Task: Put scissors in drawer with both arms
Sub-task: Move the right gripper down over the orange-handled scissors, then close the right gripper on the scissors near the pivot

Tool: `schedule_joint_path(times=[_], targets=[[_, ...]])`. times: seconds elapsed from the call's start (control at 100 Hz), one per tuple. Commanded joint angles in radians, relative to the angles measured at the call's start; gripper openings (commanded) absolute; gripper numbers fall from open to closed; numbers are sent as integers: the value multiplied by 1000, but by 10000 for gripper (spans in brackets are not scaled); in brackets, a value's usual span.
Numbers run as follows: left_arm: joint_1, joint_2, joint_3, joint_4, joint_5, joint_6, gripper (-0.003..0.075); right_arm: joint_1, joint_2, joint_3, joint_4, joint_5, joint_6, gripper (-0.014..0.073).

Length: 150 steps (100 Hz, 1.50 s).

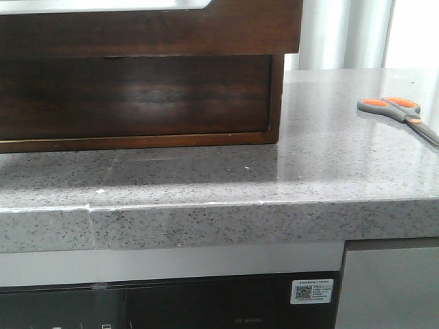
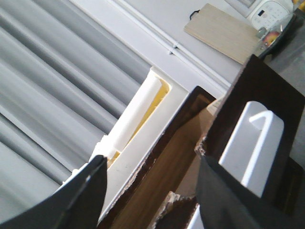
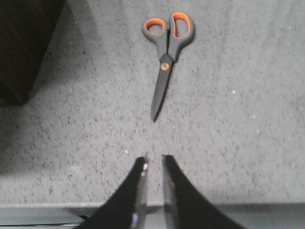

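The scissors [image 1: 398,110], with grey handles, orange-lined loops and shut blades, lie flat on the counter at the far right. In the right wrist view the scissors [image 3: 167,52] point their tip toward my right gripper [image 3: 154,162], which is empty, its fingers almost together, over the counter's front edge. The drawer [image 1: 151,31] is the wide dark brown board with a whitish rim at the top left. My left gripper [image 2: 152,191] is open and its fingers straddle the drawer's brown wood [image 2: 167,171] and white rim [image 2: 143,138]. Neither gripper shows in the front view.
The speckled grey stone counter [image 1: 206,178] carries the wooden cabinet, whose lower glossy dark panel [image 1: 137,96] sits below the drawer. A dark appliance [image 1: 171,305] is under the counter. The cabinet corner [image 3: 24,43] shows in the right wrist view. A wooden board [image 2: 224,28] hangs behind.
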Motion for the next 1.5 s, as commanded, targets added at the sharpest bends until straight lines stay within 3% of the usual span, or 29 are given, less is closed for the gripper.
schedule_joint_path(times=[0.0, 0.07, 0.13, 0.37, 0.85, 1.49], targets=[[-10, -11, -37, -77, -64, -14, 372, -5, 76, -103, 4, -31, -16, 190], [-10, -25, -37, -87, -64, -14, 372, -5, 147, -165, 4, -12, -16, 305], [-10, -44, -37, -102, -64, -14, 372, -5, 228, -221, 4, 7, -16, 348], [-10, -119, -37, -201, -58, -14, 372, -5, 531, -489, 4, 183, -16, 342], [-10, -152, -37, -217, -9, -14, 370, -5, 1018, -981, -7, 494, -16, 342], [-10, -152, -37, -217, -9, -14, 370, -5, 1141, -1070, -86, 493, -6, 342]])
